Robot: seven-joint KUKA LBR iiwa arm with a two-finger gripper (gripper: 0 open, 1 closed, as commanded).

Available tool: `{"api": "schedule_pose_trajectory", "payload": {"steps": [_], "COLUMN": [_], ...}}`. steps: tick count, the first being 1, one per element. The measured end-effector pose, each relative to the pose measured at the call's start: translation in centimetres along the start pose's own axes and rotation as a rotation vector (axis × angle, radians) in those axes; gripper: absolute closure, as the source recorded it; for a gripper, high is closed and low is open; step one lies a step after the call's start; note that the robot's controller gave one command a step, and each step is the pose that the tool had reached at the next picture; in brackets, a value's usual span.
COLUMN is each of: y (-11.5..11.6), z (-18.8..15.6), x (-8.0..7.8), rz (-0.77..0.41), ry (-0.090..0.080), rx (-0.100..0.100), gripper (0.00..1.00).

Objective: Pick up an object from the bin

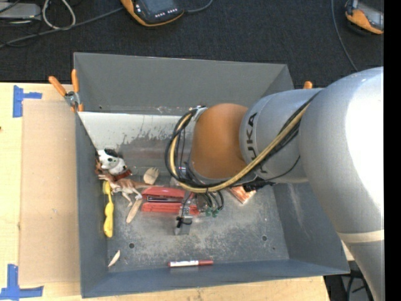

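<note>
Bin (pixel 250 243): grey metal, dusty floor | tool (pixel 183 221): mid-bin, at right end of flat red stapler-like item (pixel 161 200); open or closed: cannot tell | yellow strip (pixel 108 213): left | dark carpet (pixel 250 24): far side

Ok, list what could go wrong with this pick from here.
The gripper is down at the right end of the red stapler-like thing mid-bin. A grasp so far off-centre may let it tilt or slip. The wooden pieces close by its left end might get dragged along.
</note>
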State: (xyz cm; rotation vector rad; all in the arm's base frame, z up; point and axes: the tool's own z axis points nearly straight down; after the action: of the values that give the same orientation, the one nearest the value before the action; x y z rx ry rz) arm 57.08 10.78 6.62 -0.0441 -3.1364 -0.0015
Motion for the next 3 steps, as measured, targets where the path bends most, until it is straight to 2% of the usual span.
{"api": "schedule_pose_trajectory", "payload": {"steps": [1,3], "y": [-0.68,-0.73], "z": [-0.4,-0.78], "x": [-0.48,-0.4], "rz": [0.146,0.148], "ry": [-0.006,-0.004], "rx": [-0.003,-0.003], "gripper": [1.0,1.0]}}
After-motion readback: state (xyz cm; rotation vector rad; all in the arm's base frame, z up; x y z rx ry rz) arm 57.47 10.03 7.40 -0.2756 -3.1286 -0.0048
